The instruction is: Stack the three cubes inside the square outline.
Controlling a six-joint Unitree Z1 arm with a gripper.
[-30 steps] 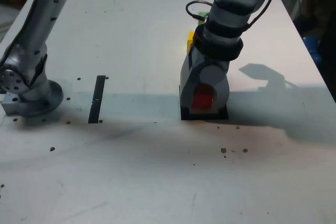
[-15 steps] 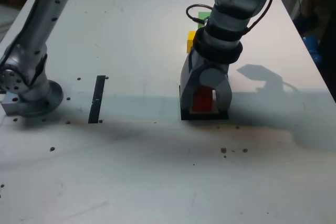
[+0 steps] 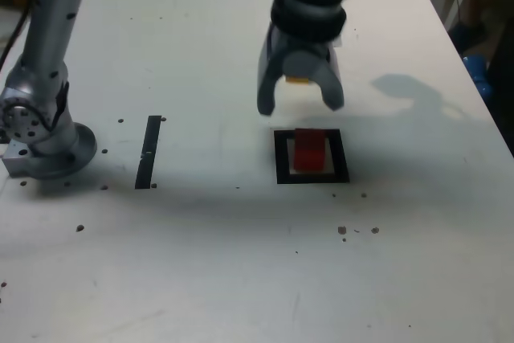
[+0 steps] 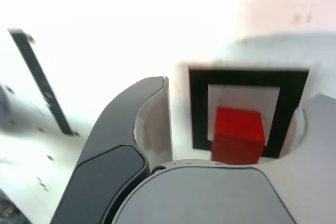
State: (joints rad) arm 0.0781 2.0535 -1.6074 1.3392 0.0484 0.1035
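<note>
Leftmost in the exterior view I see one base [image 3: 52, 150], then one black strip [image 3: 148, 152]. Further right, my one gripper [image 3: 300, 106] is spread wide (nothing between its two fingers), with a sliver of one yellow cube [image 3: 297, 80] showing behind it, and one red cube [image 3: 309, 150] sits inside the one square outline [image 3: 340, 156].

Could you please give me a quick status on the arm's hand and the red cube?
Hand open, empty. Red cube inside square outline. Nothing seen blocking.
</note>
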